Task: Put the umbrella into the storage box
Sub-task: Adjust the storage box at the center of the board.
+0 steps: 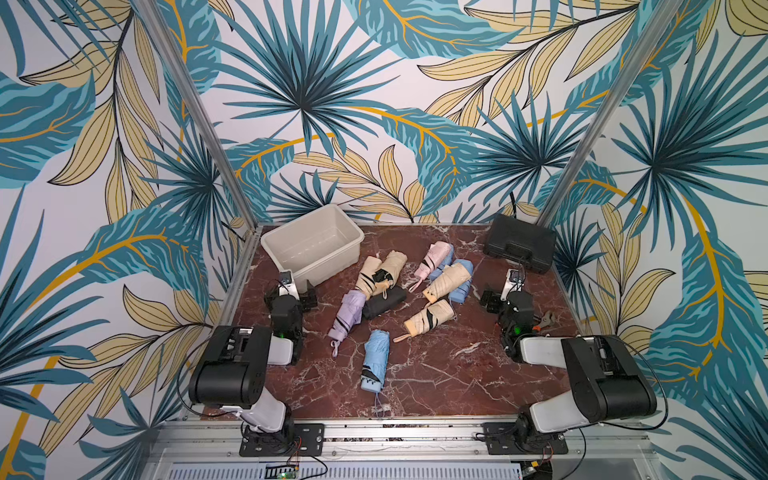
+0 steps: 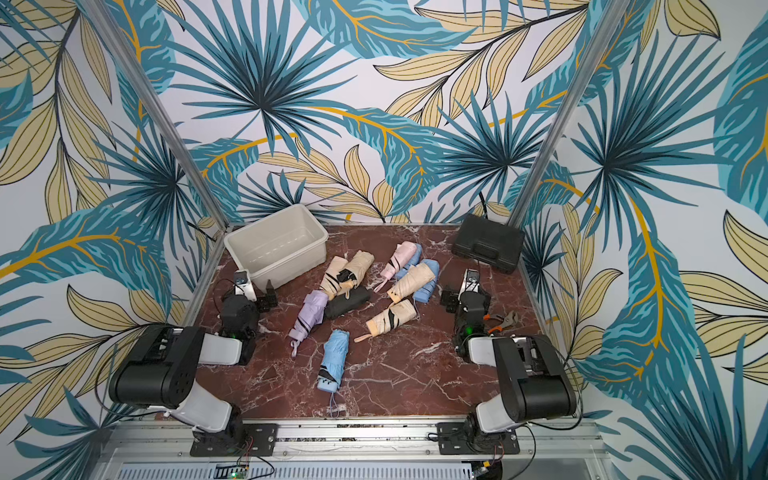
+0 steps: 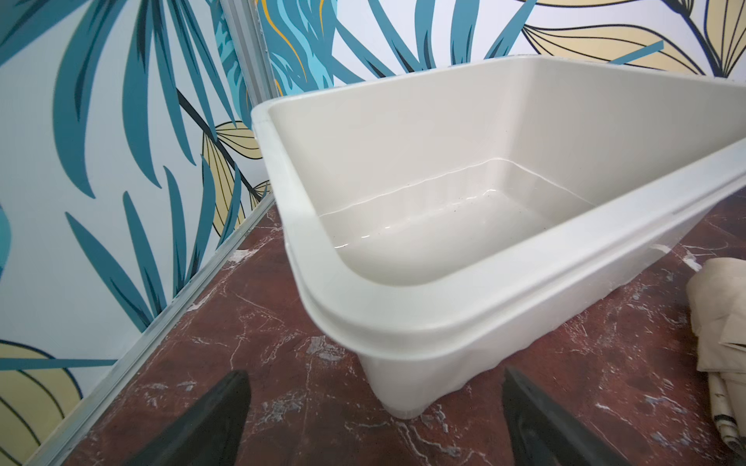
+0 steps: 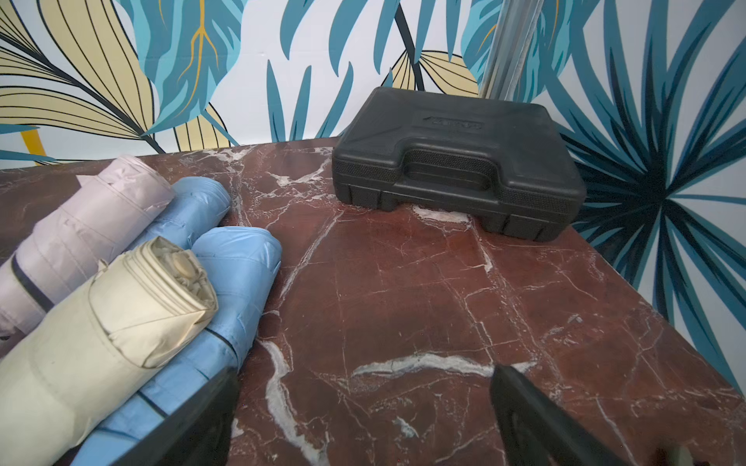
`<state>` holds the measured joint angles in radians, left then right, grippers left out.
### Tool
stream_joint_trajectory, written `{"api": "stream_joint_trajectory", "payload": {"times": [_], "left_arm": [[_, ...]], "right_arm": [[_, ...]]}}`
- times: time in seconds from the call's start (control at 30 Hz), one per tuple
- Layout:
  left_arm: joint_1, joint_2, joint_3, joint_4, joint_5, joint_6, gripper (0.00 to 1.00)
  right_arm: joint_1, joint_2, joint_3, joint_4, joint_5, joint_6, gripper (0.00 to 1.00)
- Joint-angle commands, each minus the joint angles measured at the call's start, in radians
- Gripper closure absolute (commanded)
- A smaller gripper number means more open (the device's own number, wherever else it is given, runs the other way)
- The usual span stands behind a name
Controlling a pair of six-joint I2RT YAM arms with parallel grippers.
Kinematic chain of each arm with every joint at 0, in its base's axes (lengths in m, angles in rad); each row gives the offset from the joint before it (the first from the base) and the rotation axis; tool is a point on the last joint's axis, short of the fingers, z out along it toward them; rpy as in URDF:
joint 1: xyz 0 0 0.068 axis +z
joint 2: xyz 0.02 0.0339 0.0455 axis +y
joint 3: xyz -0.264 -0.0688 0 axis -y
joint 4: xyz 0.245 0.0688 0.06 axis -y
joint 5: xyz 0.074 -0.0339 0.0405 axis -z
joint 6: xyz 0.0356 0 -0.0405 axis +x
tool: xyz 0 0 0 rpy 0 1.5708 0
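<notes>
Pastel fabric everywhere, and none of it stowed yet: the folded umbrellas (image 1: pixel 446 280) are seen lying loose at the centre of the marble table (image 1: pixel 436 374), heaped in two clusters, with a blue umbrella (image 1: pixel 376 359) lying apart toward six o'clock. The storage box (image 1: pixel 309 245) is found at about eleven o'clock, upright, and its floor is shown bare in the left wrist view. Not one umbrella has been placed, so the task is judged to be at its very start, with pick, carry and drop all left to be done. The left gripper (image 1: pixel 309 294) is parked at nine o'clock, just beside the box's near corner, jaws spread wide and nothing held. The right gripper (image 1: pixel 489 302) is set at three o'clock, near the blue and beige rolls, jaws equally wide and empty. A black case (image 1: pixel 519 243) is left untouched at one o'clock.
</notes>
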<state>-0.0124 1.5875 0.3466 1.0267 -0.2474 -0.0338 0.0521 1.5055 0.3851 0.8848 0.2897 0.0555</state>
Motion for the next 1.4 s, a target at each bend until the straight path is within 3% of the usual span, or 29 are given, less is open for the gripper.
{"api": "stream_joint_trajectory", "payload": {"times": [0.0, 0.5, 0.6, 0.73, 0.83, 0.97, 1.13, 1.27, 1.37], "left_arm": [[-0.002, -0.012, 0.008, -0.006, -0.006, -0.005, 0.00], [-0.001, -0.012, 0.006, -0.001, -0.003, -0.006, 0.00], [-0.008, -0.029, -0.039, 0.077, 0.002, 0.008, 0.00], [-0.053, -0.170, -0.139, 0.143, -0.153, 0.006, 0.00], [-0.062, -0.359, -0.168, -0.023, -0.229, -0.074, 0.00], [-0.064, -0.646, -0.149, -0.372, -0.241, -0.195, 0.00], [-0.052, -0.936, 0.016, -0.881, -0.245, -0.357, 0.00], [-0.008, -0.911, 0.223, -1.116, -0.185, -0.361, 0.00], [0.019, -0.804, 0.372, -1.225, -0.138, -0.367, 0.00]], "right_arm": [[-0.001, -0.004, 0.010, -0.010, 0.000, 0.003, 0.01], [-0.001, -0.005, 0.007, -0.005, -0.001, 0.004, 0.00], [0.000, -0.034, 0.002, -0.011, -0.048, -0.020, 0.00], [-0.001, -0.180, -0.014, -0.113, -0.034, -0.013, 0.01], [0.000, -0.296, -0.011, -0.215, -0.053, -0.003, 0.01], [-0.001, -0.434, 0.004, -0.319, -0.029, 0.088, 0.01], [-0.001, -0.513, 0.194, -0.717, -0.066, 0.215, 0.01], [-0.001, -0.463, 0.347, -0.924, -0.201, 0.254, 0.01], [-0.001, -0.433, 0.426, -1.013, -0.217, 0.339, 0.01]]}}
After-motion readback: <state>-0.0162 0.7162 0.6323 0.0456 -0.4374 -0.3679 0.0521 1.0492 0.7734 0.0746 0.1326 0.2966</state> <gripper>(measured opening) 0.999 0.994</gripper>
